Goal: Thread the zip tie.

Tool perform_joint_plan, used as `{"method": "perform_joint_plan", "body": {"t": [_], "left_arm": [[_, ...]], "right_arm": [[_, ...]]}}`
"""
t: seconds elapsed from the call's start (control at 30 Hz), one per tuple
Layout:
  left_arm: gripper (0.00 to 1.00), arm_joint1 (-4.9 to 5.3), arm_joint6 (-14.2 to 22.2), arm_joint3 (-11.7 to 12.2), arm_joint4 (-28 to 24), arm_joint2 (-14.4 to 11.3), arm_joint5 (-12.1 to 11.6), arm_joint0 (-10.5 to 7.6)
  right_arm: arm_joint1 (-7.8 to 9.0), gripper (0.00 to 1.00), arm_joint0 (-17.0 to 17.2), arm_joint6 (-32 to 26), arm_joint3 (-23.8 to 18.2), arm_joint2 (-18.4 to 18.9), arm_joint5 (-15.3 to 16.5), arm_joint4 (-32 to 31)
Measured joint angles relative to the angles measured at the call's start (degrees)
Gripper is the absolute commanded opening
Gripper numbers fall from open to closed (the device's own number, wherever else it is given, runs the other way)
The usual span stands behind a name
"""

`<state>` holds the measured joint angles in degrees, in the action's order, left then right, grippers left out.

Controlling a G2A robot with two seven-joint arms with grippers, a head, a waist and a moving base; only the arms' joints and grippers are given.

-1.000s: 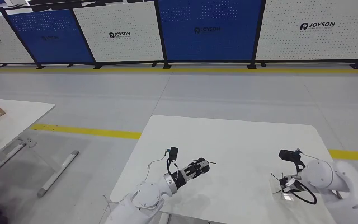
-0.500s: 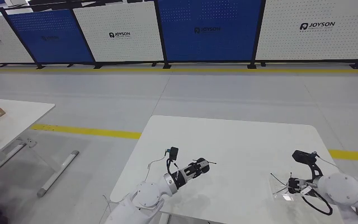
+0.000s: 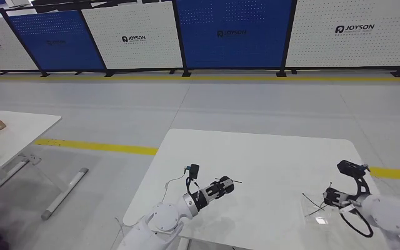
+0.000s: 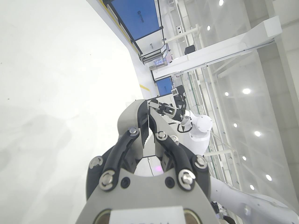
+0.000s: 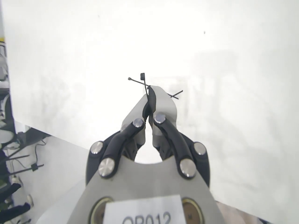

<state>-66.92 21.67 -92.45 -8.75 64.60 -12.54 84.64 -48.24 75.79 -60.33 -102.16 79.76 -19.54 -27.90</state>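
Held: zip tie, clamped in the fully closed right gripper at 4 o'clock on the tabletop, head clear of the tips. Laid flat: loose ties, just at that gripper's 9 o'clock. At 7 o'clock: left gripper, closed (a thin black strip is seen across its tip; grip cannot be told).
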Motion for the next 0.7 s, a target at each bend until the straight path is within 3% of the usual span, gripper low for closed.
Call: {"method": "perform_joint_plan", "body": {"t": [0.13, 0.23, 0.7], "left_arm": [[0.00, 0.00, 0.0, 0.0, 0.0, 0.0, 0.0, 0.00], [0.00, 0.00, 0.0, 0.0, 0.0, 0.0, 0.0, 0.00], [0.00, 0.00, 0.0, 0.0, 0.0, 0.0, 0.0, 0.00]], "right_arm": [[-0.35, 0.00, 7.7, 11.3, -4.6, 5.8, 0.1, 4.7], [-0.60, 0.00, 12.0, 16.2, -6.9, 6.6, 0.7, 6.1], [-0.64, 0.00, 11.7, 16.3, -6.7, 6.5, 0.9, 6.0]]}}
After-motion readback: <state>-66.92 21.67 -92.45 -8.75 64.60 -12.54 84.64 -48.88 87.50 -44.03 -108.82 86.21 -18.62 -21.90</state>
